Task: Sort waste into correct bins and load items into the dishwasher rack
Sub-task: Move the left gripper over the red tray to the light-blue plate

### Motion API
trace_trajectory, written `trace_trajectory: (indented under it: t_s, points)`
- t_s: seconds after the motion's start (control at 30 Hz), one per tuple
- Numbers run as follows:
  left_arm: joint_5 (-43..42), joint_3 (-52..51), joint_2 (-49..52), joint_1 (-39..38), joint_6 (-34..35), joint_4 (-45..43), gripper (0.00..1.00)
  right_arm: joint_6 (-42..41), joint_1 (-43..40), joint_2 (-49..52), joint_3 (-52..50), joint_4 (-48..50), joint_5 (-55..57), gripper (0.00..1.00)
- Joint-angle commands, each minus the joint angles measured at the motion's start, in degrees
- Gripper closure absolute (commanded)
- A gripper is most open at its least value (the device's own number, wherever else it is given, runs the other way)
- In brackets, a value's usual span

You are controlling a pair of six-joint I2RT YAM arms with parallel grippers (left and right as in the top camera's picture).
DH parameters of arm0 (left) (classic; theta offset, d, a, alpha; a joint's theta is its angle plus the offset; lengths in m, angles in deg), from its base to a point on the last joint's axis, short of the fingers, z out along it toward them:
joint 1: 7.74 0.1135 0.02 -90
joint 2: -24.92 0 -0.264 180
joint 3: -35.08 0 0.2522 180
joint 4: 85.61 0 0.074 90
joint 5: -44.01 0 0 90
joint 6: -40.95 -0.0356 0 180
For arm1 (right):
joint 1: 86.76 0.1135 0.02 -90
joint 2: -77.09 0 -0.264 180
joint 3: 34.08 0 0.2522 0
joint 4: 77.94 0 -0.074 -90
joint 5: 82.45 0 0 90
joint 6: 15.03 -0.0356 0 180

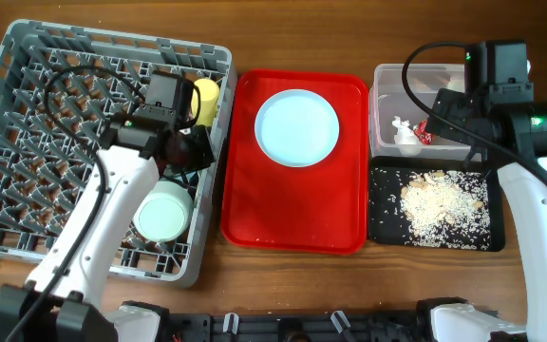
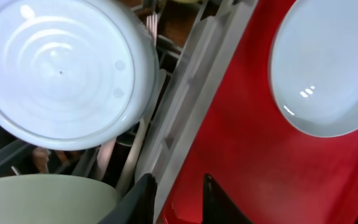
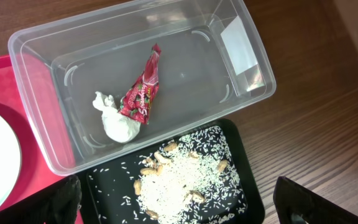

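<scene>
- Hovering over the right side of the dishwasher rack (image 1: 36, 142), the left gripper (image 2: 179, 200) has its two dark fingertips a little apart. Nothing is between them; only rack wall and red tray (image 2: 241, 155) show in the gap.
- Only the left wrist view shows the light blue bowl (image 2: 61, 68). It sits in the rack close to the right wall, its ringed round face toward the camera, glossy and very pale. From overhead the arm hides it.
- The pale green bowl (image 1: 164, 211) lies in the rack's near right corner. The small yellow cup (image 1: 205, 100) sits by the same wall, farther back.
- The light blue plate (image 1: 297, 126) lies flat on the red tray, toward its far end, round and clean.
- The right wrist view sharpens what the overhead blurs. In the clear tub (image 3: 191, 68) the crumpled white tissue (image 3: 114, 121) touches the crinkled red wrapper (image 3: 140, 93). The black tray (image 3: 101, 196) just beside it holds a heap of rice scraps (image 3: 179, 180) with some tan bits.
- The right gripper (image 3: 179, 199) hangs above tub and tray, fingers spread wide, holding nothing.
</scene>
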Motion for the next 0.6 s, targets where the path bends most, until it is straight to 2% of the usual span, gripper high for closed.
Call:
trace_trajectory:
  t_s: [0.0, 0.1, 0.23, 0.3, 0.33, 0.4, 0.57]
  points:
    - [-0.3, -0.8, 3.0, -0.2, -1.6, -0.5, 0.70, -0.1, -0.1, -0.4, 0.2, 0.2, -0.4, 0.00]
    - [-0.3, -0.8, 5.1, -0.9, -4.3, -1.4, 0.70, -0.1, -0.1, -0.4, 0.2, 0.2, -0.4, 0.00]
    - [-0.3, -0.8, 8.3, -2.0, -4.4, -2.9, 0.70, -0.1, -0.1, -0.4, 0.2, 0.3, -0.4, 0.00]
    - [-0.3, -0.8, 10.2, -2.0, -4.3, -3.7, 0.75, -0.1, -0.1, -0.4, 0.2, 0.3, -0.4, 0.00]
    - [-0.3, -0.8, 10.6, -2.0, -4.3, -4.0, 0.85, -0.1, -0.1, -0.4, 0.2, 0.3, -0.4, 0.00]
    - [-0.3, -0.8, 10.9, -2.0, -4.3, -4.7, 0.95, -0.1, -0.1, -0.4, 0.2, 0.3, -0.4, 0.00]
    - [-0.3, -0.8, 10.9, -2.0, -4.1, -7.5, 0.96, -0.1, -0.1, -0.4, 0.2, 0.3, -0.4, 0.00]
